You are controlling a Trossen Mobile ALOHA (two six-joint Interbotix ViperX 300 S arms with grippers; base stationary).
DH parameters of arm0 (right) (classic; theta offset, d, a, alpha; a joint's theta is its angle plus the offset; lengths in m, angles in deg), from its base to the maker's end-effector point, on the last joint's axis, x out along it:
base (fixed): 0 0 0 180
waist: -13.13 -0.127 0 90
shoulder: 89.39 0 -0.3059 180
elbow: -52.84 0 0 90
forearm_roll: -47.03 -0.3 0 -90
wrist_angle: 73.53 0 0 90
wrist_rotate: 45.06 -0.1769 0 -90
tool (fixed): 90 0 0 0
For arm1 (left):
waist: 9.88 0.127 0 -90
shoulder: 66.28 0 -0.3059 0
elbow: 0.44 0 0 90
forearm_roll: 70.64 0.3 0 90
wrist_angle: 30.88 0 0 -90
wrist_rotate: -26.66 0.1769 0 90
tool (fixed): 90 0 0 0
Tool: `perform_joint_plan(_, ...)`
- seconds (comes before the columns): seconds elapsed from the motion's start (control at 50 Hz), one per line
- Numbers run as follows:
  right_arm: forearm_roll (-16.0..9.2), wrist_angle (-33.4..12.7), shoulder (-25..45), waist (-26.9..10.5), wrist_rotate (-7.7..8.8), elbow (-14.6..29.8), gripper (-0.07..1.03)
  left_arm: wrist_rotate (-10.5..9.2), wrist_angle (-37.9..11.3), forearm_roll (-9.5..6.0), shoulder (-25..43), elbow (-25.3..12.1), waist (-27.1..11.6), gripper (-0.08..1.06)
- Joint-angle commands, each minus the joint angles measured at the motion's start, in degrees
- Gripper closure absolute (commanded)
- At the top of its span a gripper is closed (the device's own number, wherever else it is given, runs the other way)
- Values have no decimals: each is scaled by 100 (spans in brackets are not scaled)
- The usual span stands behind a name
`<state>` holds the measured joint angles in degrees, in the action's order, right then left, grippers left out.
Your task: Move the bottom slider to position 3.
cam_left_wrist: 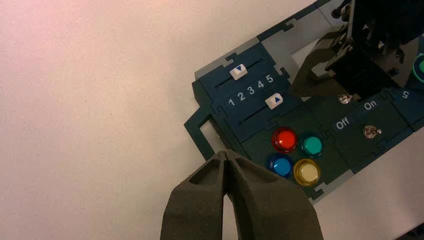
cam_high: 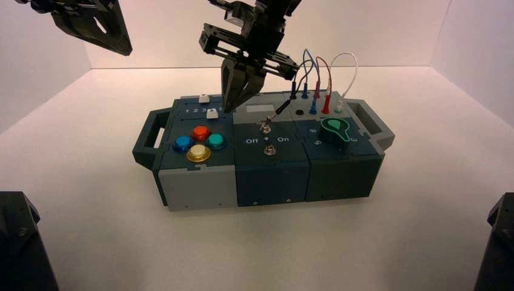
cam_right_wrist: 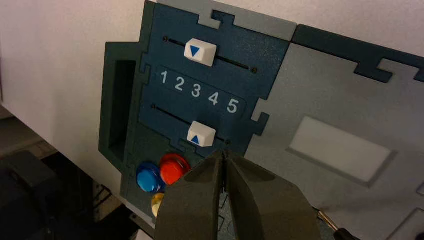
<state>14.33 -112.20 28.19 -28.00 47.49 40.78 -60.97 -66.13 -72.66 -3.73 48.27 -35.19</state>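
White, the bottom slider [cam_right_wrist: 201, 134] lay lengthwise along its track near 4, arrow facing the digits [cam_right_wrist: 196, 90], toward the box's [cam_high: 273, 176] left edge; the clenched right gripper [cam_right_wrist: 224, 152] hovered beside it, the clenched left gripper [cam_left_wrist: 225, 152] off the back-left corner.

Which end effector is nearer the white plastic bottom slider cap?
The right. The right end effector hangs just beside the white plastic bottom slider cap, on its right; the left end effector is farther off, beyond the box's left side.
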Motion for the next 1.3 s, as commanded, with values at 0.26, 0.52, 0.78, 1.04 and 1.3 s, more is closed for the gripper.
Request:
perform_joint_plan(0.26, -202, 18, -44, -88, 35, 176, 98, 35, 35, 9, -26, -167, 9, 101)
perform_joint_plan(0.52, -264, 18, 35, -185, 35, 193, 98, 35, 35, 9, -26, -167, 9, 101)
perform_joint_plan(0.78, -272, 0, 70, -193, 35, 246, 98, 35, 35, 9, -26, -167, 9, 101)
perform_joint_plan(1.04, -229, -35, 88, -176, 53, 220, 98, 35, 35, 9, -26, -158, 9, 101)
perform_joint_plan(1.3, -158, -62, 132, -70, 62, 176, 98, 35, 35, 9, -26, -149, 9, 101)
